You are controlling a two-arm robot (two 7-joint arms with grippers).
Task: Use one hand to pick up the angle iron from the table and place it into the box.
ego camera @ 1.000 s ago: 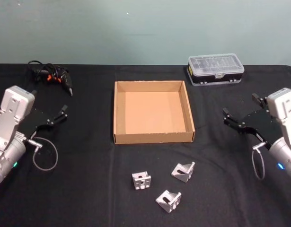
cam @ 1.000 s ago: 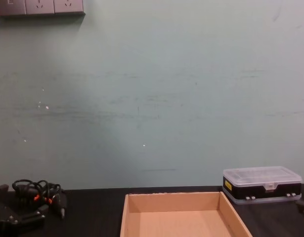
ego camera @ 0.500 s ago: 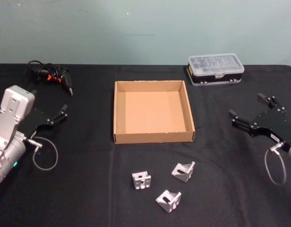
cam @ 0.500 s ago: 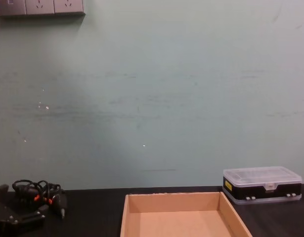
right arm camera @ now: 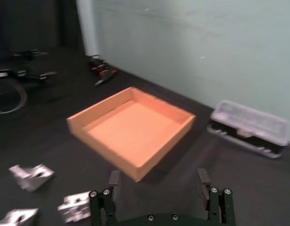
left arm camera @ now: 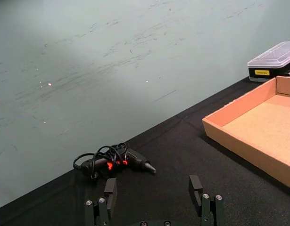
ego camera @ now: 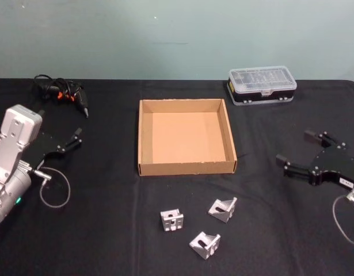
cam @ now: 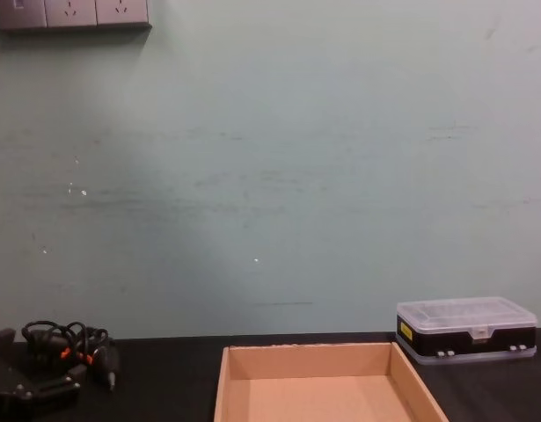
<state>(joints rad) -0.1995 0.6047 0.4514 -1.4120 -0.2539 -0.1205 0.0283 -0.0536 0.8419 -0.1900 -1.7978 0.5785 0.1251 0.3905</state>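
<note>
The black worktop [ego camera: 107, 241] spreads wide under everything, and the tan box [ego camera: 185, 168] sits open and empty at its middle, low-walled and lidless, so you have a broad target. Your right pincer [ego camera: 292, 147] hangs over the worktop's right side, level with the box's front wall, its prongs spread wide with nothing between them. The left pincer [left arm camera: 153, 188] is parked over the left side, likewise spread wide and empty. Beyond the box's far right corner lies a black case [ego camera: 262, 84] with a clear lid, and at the far left a corded tool [ego camera: 61, 94] lies with its cable bunched. Both are well clear of any path you would take. The three angle irons [ego camera: 223, 209] lie on the worktop in front of the box, a loose cluster near one another but not touching. The right-hand one lies closest to your right pincer. Expect each to be rigid, dense for its size and smooth-skinned, so it will not give under the prongs and may skate if pinched on a sloped face. Judge your hold across two flat parallel flanks, coming straight down and centred. The neighbouring irons are close enough to be nudged by a wide prong, so set down between them with care. The only real obstacle on the carry is the box's front wall, which the iron must clear.
</note>
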